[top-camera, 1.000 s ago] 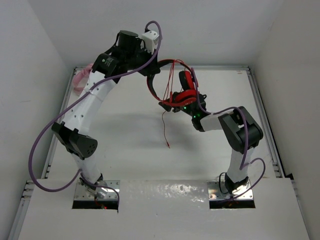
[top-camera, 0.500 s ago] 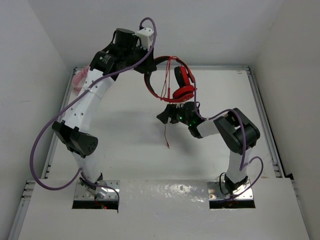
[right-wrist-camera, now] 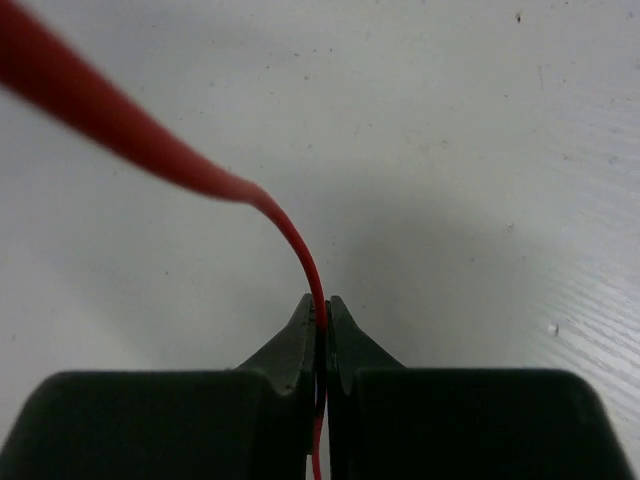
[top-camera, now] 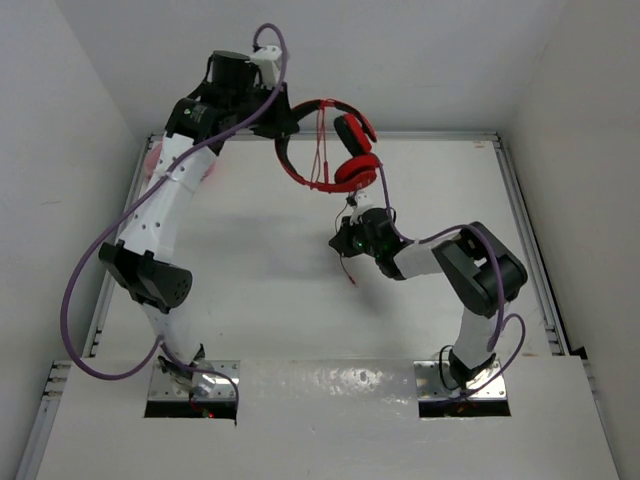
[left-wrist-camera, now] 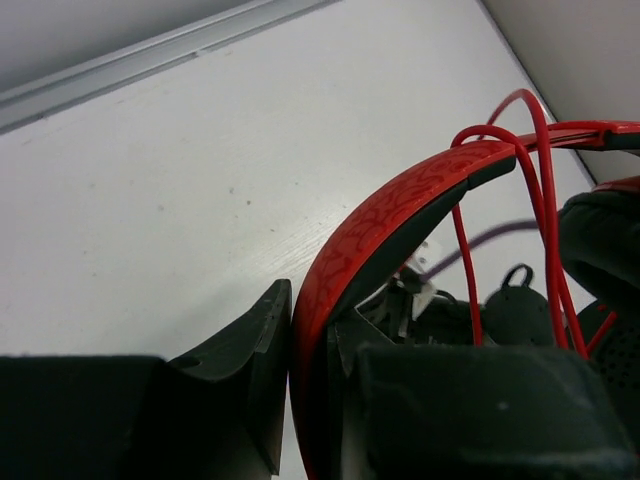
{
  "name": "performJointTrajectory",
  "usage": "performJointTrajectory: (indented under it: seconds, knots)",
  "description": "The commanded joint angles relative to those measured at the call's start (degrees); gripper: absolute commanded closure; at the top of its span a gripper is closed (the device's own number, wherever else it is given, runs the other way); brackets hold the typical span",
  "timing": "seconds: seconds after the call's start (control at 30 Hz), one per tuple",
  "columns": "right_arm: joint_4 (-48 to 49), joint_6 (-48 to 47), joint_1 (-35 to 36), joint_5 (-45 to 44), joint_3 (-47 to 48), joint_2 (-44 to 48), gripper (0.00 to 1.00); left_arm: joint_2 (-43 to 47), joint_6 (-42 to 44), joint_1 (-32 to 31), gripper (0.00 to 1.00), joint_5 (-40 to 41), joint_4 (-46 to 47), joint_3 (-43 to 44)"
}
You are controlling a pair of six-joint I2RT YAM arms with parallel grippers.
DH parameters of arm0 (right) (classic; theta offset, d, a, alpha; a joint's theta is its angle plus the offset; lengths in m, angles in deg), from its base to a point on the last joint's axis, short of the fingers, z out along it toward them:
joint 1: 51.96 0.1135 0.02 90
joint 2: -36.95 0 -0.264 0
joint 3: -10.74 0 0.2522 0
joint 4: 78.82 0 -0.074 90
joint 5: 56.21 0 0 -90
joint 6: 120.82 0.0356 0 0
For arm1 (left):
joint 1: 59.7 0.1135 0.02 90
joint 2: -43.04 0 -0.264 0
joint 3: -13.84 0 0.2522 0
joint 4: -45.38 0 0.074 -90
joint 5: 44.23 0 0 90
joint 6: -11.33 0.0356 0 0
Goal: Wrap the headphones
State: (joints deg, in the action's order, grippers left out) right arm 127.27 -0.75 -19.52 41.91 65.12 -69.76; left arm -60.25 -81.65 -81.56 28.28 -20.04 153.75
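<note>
We see the left arm (top-camera: 165,205) raised high over the far side of the table (top-camera: 250,290), the left gripper (top-camera: 285,133) clamped on the headband (left-wrist-camera: 400,210) of the headphones (top-camera: 352,166), which hang in the air. The bent right arm (top-camera: 480,270) reaches low; the right gripper (top-camera: 345,243) pinches the cord (right-wrist-camera: 292,240).

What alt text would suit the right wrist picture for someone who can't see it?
The right gripper pinches a thin red cord between its shut black fingers. The cord curves up and left, blurred, above a white table.
</note>
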Motion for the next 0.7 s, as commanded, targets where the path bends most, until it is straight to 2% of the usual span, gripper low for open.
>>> performJointTrajectory:
  seconds: [0.0, 0.07, 0.2, 0.4, 0.5, 0.67]
  knots:
    - [-7.4, -3.96, 1.21, -1.09, -0.28, 5.19, 1.0, 1.6, -13.26, 6.65, 1.0, 0.52, 8.15, 2.09]
    - [-9.09, -5.62, 2.52, -1.79, -0.89, 7.65, 1.0, 1.07, -15.72, 9.02, 1.0, 1.06, 8.41, 1.3]
    - [-13.55, -9.84, 6.66, -4.42, 0.68, 13.8, 1.0, 0.02, -22.23, 12.63, 1.0, -3.41, 12.19, -0.46]
    - [-19.02, -14.31, 11.31, -4.96, 4.73, 17.94, 1.0, -1.3, -31.99, 18.17, 1.0, -5.53, 16.67, -4.68]
    - [-23.23, -18.88, 14.3, -4.96, 8.23, 19.53, 1.0, -2.01, -28.41, 18.09, 1.0, -1.85, 16.07, -4.16]
    - [-27.02, -19.87, 15.45, -2.24, 11.76, 22.86, 1.0, -2.97, -19.97, 18.09, 1.0, 11.58, 15.53, -4.68]
